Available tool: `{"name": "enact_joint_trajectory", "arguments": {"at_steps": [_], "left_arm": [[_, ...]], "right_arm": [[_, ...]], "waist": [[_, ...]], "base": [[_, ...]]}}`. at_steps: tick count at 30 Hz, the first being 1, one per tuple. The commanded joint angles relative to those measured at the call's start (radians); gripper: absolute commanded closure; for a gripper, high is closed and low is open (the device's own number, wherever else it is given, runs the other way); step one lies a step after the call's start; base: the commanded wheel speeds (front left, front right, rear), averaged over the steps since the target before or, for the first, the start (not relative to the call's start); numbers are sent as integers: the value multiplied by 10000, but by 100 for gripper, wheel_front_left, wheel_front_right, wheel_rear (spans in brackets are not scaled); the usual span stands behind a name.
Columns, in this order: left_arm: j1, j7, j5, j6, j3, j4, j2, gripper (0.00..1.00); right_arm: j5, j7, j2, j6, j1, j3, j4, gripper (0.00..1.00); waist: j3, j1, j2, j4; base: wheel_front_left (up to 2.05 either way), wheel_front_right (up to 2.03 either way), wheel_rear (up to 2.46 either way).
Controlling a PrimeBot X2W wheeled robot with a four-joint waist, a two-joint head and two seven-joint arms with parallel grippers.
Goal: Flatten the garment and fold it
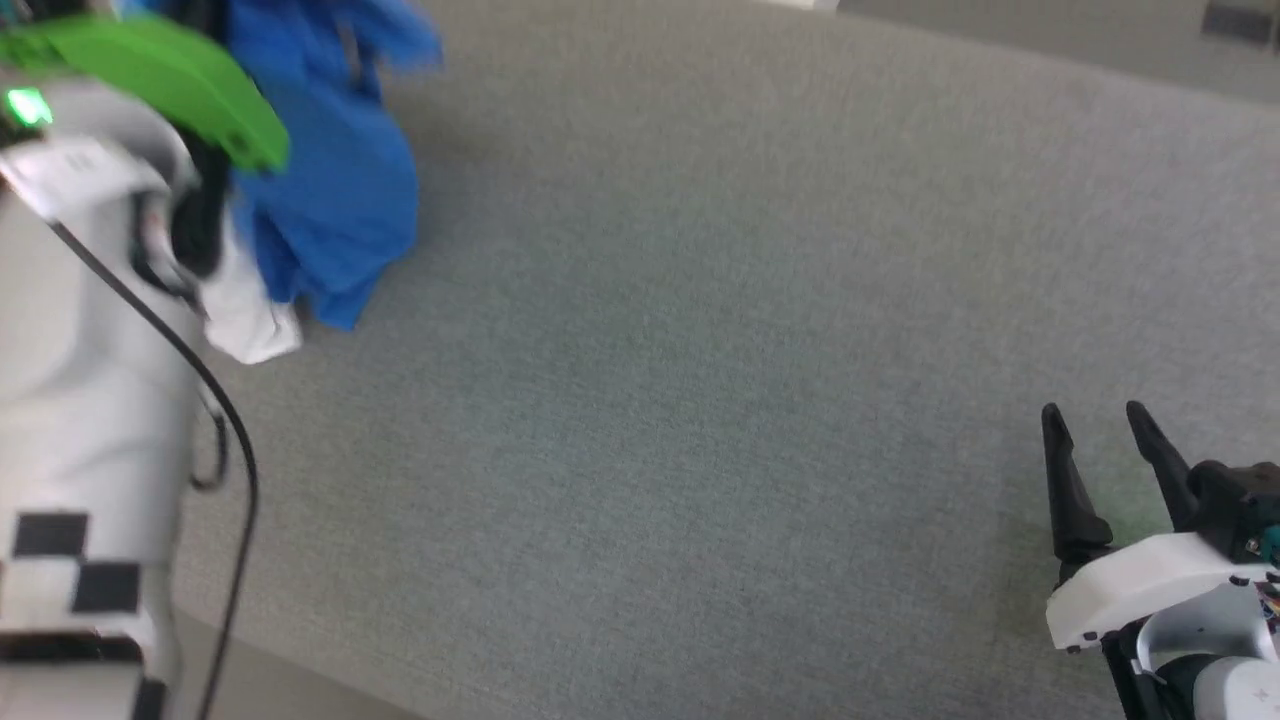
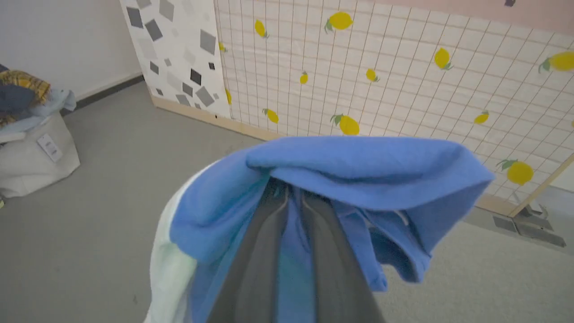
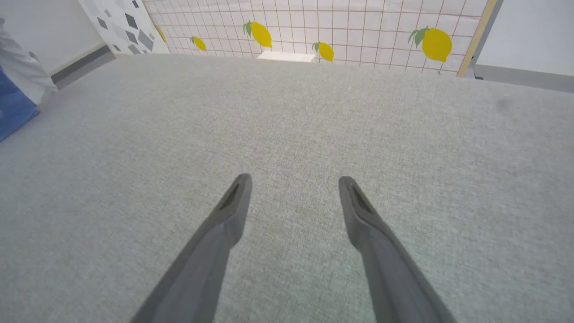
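- Garment (image 1: pixel 335 190), bunched, blue with a white fold, hangs at the far left edge of the worktop (image 1: pixel 700 400).
- Left hand (image 2: pixel 293 197) is clenched on its blue cloth, which drapes over both fingers.
- Right hand (image 1: pixel 1100 420) is released, fingers spread and holding nothing, over the worktop's near right part, well apart from it.

Left forearm: smooth white cylindrical casing (image 1: pixel 90 400) with black square markings (image 1: pixel 75 565), a lit green indicator lamp (image 1: pixel 28 105), a curved bright-green cover (image 1: pixel 170 70) and a thin black external cable (image 1: pixel 240 440). Right gripper (image 1: pixel 1093 412): two tapered matte-black fingers (image 1: pixel 1070 490) on a white moulded housing (image 1: pixel 1140 580).
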Motion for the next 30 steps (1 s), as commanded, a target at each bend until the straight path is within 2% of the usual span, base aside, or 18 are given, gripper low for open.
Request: {"name": "enact_joint_trajectory", "arguments": {"at_steps": [1, 5, 10, 15, 19, 24, 30], "left_arm": [[-408, -92, 128, -113, -66, -136, 76, 100], [-1425, 107, 403, -419, -449, -403, 151, 100], [-2565, 740, 534, -806, -1061, -561, -42, 100], [-3338, 714, 176, -999, -1182, -691, -551, 100], [-3703, 774, -464, -1089, -1158, -581, -1273, 100], [-3315, 902, -700, -1193, -1828, -745, -2031, 100], [-1500, 859, -1378, -1247, -2650, -816, -2656, 100]], "right_arm": [[98, -142, -4, -15, -91, -4, 104, 0], [364, -424, -4, -15, -24, -90, 543, 0], [599, -739, -4, -15, 18, -219, 1068, 0], [697, -885, -4, -15, 49, -193, 1405, 0], [659, -906, -4, -15, 85, -247, 1503, 0], [548, -926, -4, -15, 98, -582, 1440, 0], [515, -863, -4, -15, 201, -848, 1326, 0]], "waist": [[-1015, 0, 0, -133], [-1827, 0, 0, -560], [-2691, 0, 0, -1476], [-3150, 0, 0, -2486], [-3256, 0, 0, -3220], [-3201, 0, 0, -3848], [-2976, 0, 0, -4185]], "base": [[0, 0, 0], [0, 0, 0], [0, 0, 0], [0, 0, 0], [0, 0, 0], [0, 0, 0], [0, 0, 0]]}}
